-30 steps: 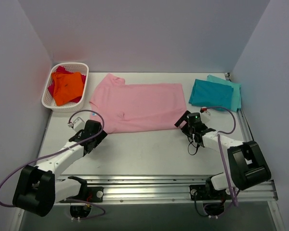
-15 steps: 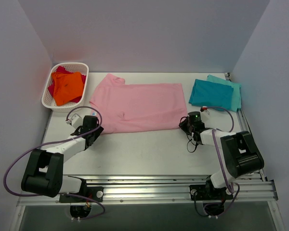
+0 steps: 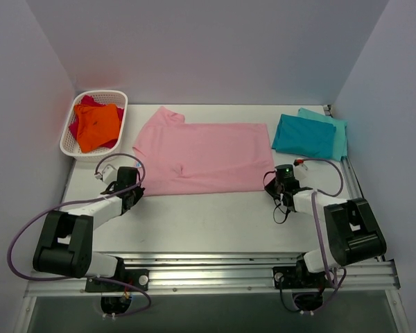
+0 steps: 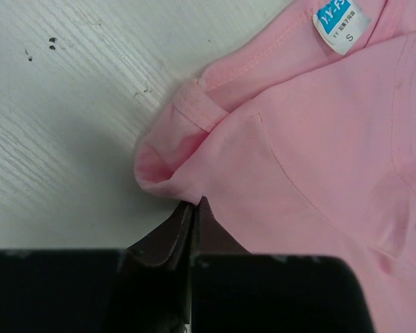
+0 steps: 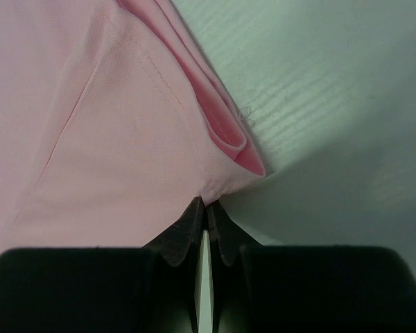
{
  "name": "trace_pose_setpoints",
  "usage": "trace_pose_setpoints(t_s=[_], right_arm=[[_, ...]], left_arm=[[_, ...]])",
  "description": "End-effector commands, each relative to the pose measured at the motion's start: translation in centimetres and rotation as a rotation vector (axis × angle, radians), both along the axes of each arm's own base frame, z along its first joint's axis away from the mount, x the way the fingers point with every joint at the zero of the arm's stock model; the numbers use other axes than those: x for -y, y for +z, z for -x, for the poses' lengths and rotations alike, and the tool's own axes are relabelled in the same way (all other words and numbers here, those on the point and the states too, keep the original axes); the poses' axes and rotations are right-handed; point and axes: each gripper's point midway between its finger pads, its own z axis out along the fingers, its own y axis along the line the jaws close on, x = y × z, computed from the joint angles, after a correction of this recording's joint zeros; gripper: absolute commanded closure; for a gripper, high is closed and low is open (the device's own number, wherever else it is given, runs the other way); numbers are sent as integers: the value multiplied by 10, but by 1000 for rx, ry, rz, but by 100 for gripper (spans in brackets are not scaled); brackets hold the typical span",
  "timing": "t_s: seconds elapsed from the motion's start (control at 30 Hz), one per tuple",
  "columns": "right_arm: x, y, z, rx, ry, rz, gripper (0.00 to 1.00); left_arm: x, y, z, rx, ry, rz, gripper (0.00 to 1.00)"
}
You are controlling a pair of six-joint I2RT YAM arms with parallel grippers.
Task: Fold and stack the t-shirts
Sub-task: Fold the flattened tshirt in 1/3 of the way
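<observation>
Pale, faintly grained worktop (image 3: 208, 215), seen from above: a pink t-shirt (image 3: 204, 156) lies spread flat across its middle, collar end to the left, its two near corners bunched into small folds. At the far right a folded teal t-shirt (image 3: 301, 135) rests on a lighter turquoise t-shirt (image 3: 338, 135). A white basket (image 3: 90, 157) of orange and red cloth stands in the far left corner.

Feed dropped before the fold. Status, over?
Left gripper, right gripper shut on pink t-shirt's near corners. Shirt lies flat. Teal pile, basket well aside.
</observation>
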Motion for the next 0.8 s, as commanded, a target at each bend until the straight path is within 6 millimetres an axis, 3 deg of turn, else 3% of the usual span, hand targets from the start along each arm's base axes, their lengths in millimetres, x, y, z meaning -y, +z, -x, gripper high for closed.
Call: trace_pose_setpoints(t_s=[0.0, 0.2, 0.33, 0.47, 0.6, 0.67, 0.7, 0.77], right_arm=[[22, 1, 24, -52, -45, 75, 100], [34, 36, 38, 7, -75, 99, 100], [39, 42, 50, 5, -79, 111, 100], [41, 36, 63, -13, -75, 109, 100], [37, 28, 75, -55, -54, 93, 97], [36, 25, 80, -71, -44, 88, 55], [37, 25, 82, -74, -44, 89, 38], [40, 31, 86, -65, -50, 98, 9]], left_arm=[[2, 1, 7, 1, -23, 14, 98], [8, 8, 24, 15, -53, 45, 98], [14, 13, 36, 19, -72, 61, 98], [17, 17, 49, 19, -88, 71, 96], [24, 25, 61, 23, -120, 111, 61], [29, 31, 68, 27, -139, 132, 41], [33, 33, 70, 28, -155, 147, 24], [38, 43, 77, 44, -183, 165, 15]])
